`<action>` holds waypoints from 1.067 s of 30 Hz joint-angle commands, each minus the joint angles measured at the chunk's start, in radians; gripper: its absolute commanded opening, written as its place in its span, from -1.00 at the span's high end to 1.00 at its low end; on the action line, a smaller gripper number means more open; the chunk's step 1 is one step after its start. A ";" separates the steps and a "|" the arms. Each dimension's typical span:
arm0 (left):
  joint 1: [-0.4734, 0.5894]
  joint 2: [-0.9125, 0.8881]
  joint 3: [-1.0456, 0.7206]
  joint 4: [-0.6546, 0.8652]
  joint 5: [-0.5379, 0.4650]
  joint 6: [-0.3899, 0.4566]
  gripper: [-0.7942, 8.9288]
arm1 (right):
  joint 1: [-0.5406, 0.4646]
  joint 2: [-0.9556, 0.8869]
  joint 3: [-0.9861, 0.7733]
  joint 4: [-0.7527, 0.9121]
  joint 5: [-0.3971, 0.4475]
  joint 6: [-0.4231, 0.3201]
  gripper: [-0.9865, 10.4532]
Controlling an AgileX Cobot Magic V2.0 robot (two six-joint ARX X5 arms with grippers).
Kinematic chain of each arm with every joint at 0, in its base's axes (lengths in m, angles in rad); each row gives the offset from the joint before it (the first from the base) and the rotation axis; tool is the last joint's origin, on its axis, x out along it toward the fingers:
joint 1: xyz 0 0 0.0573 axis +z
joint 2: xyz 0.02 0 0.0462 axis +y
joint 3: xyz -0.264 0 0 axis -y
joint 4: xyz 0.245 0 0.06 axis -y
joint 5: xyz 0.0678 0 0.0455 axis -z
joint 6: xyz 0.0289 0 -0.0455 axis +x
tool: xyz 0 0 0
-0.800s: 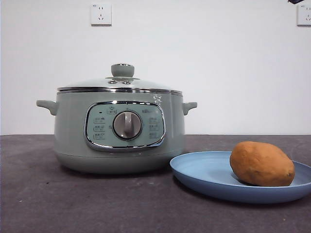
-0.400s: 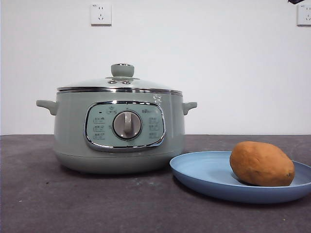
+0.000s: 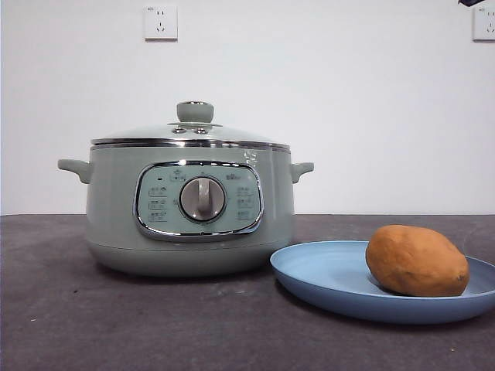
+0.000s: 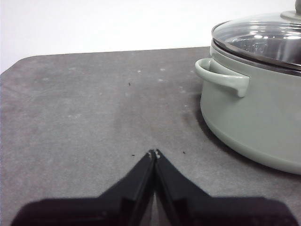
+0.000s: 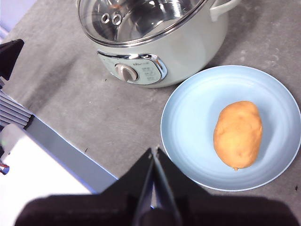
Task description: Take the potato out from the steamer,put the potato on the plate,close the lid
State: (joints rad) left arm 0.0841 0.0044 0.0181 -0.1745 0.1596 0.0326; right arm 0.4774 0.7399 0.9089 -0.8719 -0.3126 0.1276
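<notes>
The sage-green steamer (image 3: 189, 209) stands left of centre on the dark table, its glass lid (image 3: 193, 130) seated on the rim. An orange-brown potato (image 3: 417, 261) lies on the light-blue plate (image 3: 325, 274) to the right of the pot. From high above, the right wrist view looks down on the potato (image 5: 238, 134), plate (image 5: 188, 117) and steamer (image 5: 155, 42); my right gripper (image 5: 154, 151) is shut and empty. My left gripper (image 4: 154, 153) is shut and empty, low over the table beside the steamer (image 4: 254, 108) and its side handle (image 4: 222, 76).
Two wall sockets (image 3: 161, 22) sit on the white wall behind. A black arm tip (image 3: 472, 2) shows at the top right corner. A white and grey base structure (image 5: 37, 155) lies at the table's near side in the right wrist view.
</notes>
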 commanded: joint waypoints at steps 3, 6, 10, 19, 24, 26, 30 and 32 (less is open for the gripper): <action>0.003 -0.003 -0.016 0.001 -0.002 -0.004 0.84 | 0.002 -0.001 0.003 0.002 0.001 0.005 0.83; 0.003 -0.003 -0.016 0.001 -0.002 -0.004 0.84 | 0.002 -0.001 0.003 0.002 0.001 0.005 0.83; 0.003 -0.003 -0.016 0.001 -0.002 -0.004 0.84 | -0.035 -0.034 -0.003 0.047 0.060 -0.101 0.83; 0.003 -0.003 -0.016 0.002 -0.001 -0.004 0.84 | -0.322 -0.307 -0.250 0.425 -0.029 -0.139 0.83; 0.003 -0.003 -0.016 0.002 -0.002 -0.004 0.84 | -0.402 -0.473 -0.499 0.640 0.035 -0.116 0.83; 0.003 -0.003 -0.016 0.002 -0.001 -0.004 0.84 | -0.407 -0.537 -0.597 0.716 0.085 -0.089 0.83; 0.003 -0.003 -0.016 0.002 -0.002 -0.004 0.84 | -0.407 -0.634 -0.743 0.814 0.167 -0.034 0.83; 0.003 -0.003 -0.016 0.002 -0.001 -0.004 0.84 | -0.407 -0.670 -0.797 0.837 0.167 -0.020 0.83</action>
State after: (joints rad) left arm 0.0841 0.0044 0.0181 -0.1745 0.1596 0.0326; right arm 0.0715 0.0814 0.1368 -0.0540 -0.1513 0.0746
